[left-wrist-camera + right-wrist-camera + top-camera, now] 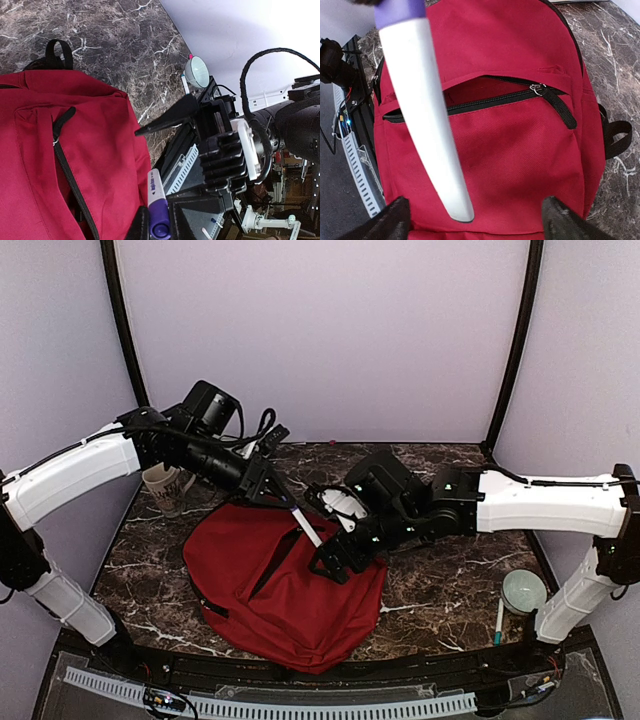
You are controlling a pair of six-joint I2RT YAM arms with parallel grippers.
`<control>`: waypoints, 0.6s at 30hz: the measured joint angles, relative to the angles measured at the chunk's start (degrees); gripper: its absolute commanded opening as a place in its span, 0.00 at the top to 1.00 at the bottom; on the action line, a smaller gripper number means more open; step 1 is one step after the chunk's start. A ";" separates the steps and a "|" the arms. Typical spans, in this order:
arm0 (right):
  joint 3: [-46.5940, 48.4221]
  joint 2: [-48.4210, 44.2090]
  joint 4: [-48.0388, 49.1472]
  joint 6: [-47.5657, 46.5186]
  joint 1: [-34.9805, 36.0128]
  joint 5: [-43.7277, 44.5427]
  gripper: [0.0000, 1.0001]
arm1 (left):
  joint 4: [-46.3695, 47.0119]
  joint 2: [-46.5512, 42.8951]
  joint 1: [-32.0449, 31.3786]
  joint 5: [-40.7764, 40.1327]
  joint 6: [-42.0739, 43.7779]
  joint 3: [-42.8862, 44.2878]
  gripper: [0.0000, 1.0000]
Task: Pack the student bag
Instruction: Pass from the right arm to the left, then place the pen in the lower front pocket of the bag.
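Lying flat on the marble desk (450, 580), midway between both arms, is the student bag (290, 610); front-pocket zipper (520, 95) partly undone (pocket mouth gapes a little). Left tool (283, 502) pinching a white marker (307, 527) at its purple-capped end, barrel slanting down over the bag. Right tool (330, 565) spread wide, fingers (395, 220) either side of the marker's free tip, not touching it; cup (165, 485) near the desk's left edge, pale bowl (524, 590) near its right.

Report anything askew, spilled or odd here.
Nothing is spilled or damaged. The white marker with a purple cap juts out tilted from the left gripper, in mid-air over the dark-red fabric backpack, not packed. The bag's front pocket zipper gapes only partway open.
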 measured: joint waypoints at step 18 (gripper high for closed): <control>-1.79 -2.93 -5.16 12.90 -7.91 14.51 0.01 | -2.67 -6.51 0.00 -16.20 -2.91 -4.35 1.00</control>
